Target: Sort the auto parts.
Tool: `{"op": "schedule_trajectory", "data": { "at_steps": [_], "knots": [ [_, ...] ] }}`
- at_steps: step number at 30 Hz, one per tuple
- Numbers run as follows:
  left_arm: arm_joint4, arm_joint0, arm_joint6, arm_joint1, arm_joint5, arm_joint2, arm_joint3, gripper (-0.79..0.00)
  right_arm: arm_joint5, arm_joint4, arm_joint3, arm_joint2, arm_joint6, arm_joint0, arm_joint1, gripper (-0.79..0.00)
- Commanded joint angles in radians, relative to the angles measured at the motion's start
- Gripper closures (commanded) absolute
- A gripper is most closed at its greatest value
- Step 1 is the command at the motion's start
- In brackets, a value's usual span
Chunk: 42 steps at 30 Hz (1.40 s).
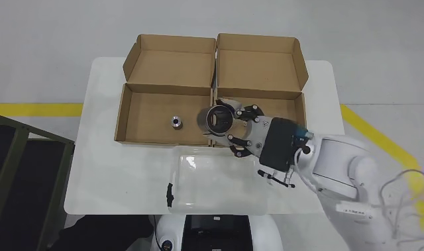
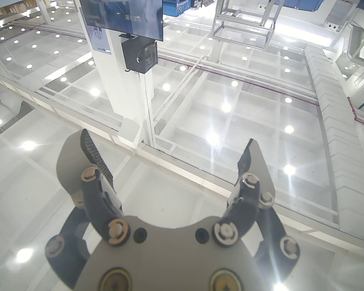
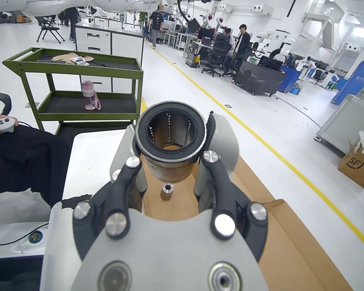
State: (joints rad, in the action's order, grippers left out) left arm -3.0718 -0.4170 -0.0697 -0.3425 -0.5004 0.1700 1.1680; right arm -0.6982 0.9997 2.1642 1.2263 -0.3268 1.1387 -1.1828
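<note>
My right gripper (image 1: 225,122) is shut on a large metal bearing sleeve (image 3: 170,145) with a black rim, held upright above the right end of the left cardboard box (image 1: 140,122). The same sleeve (image 1: 218,118) hangs at the divide between the two boxes. A small metal bushing (image 1: 175,122) lies on the left box's floor, and the bushing (image 3: 167,191) lies just beyond the held sleeve. My left gripper (image 2: 173,165) is open with nothing between its fingers, pointing up at the ceiling.
A second open cardboard box (image 1: 291,105) stands to the right of the first, both with lids folded back. A clear plastic tray (image 1: 218,181) sits at the table's front edge. A green cart (image 3: 75,71) stands off the table's left side.
</note>
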Motion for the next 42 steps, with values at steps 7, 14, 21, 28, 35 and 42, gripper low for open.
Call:
{"op": "schedule_trajectory", "data": {
  "at_steps": [7,14,21,28,35,42],
  "knots": [
    [0.0,0.0,0.0,0.0,0.0,0.0,0.0,-0.785,0.002,0.026,-0.057,-0.088,-0.024,-0.03,-0.005,0.0],
    [0.0,0.0,0.0,0.0,0.0,0.0,0.0,-0.785,0.012,0.064,-0.112,-0.155,-0.024,-0.035,-0.01,0.0],
    [0.0,0.0,0.0,0.0,0.0,0.0,0.0,-0.785,0.021,0.091,-0.159,-0.212,-0.038,-0.047,-0.016,0.0],
    [0.0,0.0,0.0,0.0,0.0,0.0,0.0,-0.785,0.056,0.109,-0.229,-0.272,-0.059,-0.085,-0.027,0.0],
    [0.0,0.0,0.0,0.0,0.0,0.0,0.0,-0.785,0.097,0.143,-0.328,-0.326,-0.062,-0.138,-0.044,0.0],
    [0.0,0.0,0.0,0.0,0.0,0.0,0.0,-0.785,0.142,0.15,-0.406,-0.38,-0.069,-0.187,-0.064,0.0]
  ]
}}
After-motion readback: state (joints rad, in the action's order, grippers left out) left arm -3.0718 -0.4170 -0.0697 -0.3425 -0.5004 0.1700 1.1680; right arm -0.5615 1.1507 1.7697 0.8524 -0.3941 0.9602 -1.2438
